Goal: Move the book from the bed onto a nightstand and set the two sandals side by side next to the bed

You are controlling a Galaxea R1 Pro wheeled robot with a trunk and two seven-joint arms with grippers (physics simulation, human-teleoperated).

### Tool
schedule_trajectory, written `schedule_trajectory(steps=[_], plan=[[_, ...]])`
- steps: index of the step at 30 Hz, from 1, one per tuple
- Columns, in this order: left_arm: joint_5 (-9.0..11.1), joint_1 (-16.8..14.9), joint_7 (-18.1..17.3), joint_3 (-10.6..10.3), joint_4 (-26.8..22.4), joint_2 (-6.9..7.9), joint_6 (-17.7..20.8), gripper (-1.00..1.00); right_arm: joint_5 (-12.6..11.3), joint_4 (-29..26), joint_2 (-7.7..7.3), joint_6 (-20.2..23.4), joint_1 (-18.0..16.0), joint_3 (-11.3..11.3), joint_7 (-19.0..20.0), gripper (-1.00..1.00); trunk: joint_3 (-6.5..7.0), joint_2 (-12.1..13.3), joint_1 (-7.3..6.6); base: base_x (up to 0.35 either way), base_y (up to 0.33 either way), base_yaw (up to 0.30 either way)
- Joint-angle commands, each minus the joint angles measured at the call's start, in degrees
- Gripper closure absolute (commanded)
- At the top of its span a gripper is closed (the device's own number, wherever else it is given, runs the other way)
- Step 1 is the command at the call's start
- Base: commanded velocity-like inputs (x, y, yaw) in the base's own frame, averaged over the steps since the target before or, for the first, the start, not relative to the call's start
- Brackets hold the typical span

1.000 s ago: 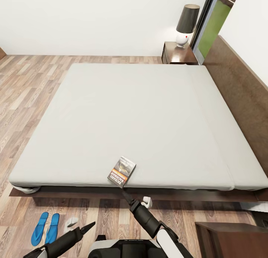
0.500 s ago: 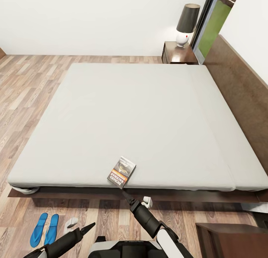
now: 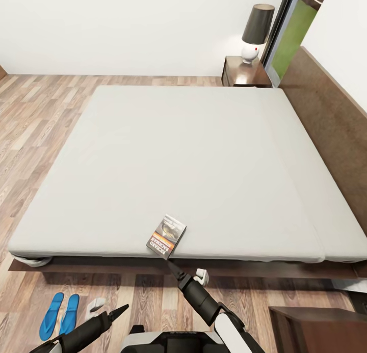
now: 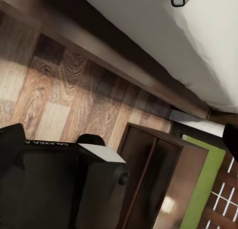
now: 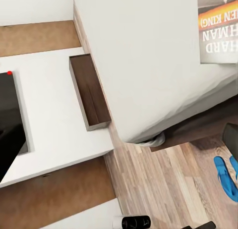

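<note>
Your R gripper point(image 3: 173, 269): fingers wide open, nothing held, tip just short of book point(image 3: 166, 236) w/ small gap. Book flat on bed point(image 3: 193, 154), at near mattress edge, orange band visible; also seen in R wrist view point(image 5: 218, 28). Your L gripper point(image 3: 121, 309): wide open too, holds nothing, over wood floor point(image 3: 30, 118). Sandals point(image 3: 60, 316) side by side on floor near bed's near-left corner. Nightstand point(image 3: 244, 73) w/ lamp point(image 3: 255, 32) at far side by headboard.
</note>
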Motion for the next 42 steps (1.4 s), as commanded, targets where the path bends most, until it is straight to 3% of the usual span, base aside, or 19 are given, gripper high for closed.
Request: schedule_trajectory(steps=[1, 42], plan=[[0.23, -0.02, -0.23, 0.1, 0.01, 0.01, 0.6, -1.0, -0.6, 0.0, 0.0, 0.43, -0.02, -0.02, 0.11, -1.0, -0.23, -0.47, 0.24, 0.0, 0.0, 0.0], [0.23, -0.02, -0.14, 0.1, -0.01, 0.02, 0.6, -1.0, -0.6, 0.0, 0.0, 0.41, -0.02, -0.05, 0.11, -1.0, -7.59, -16.91, 9.24, 0.0, 0.0, 0.0]])
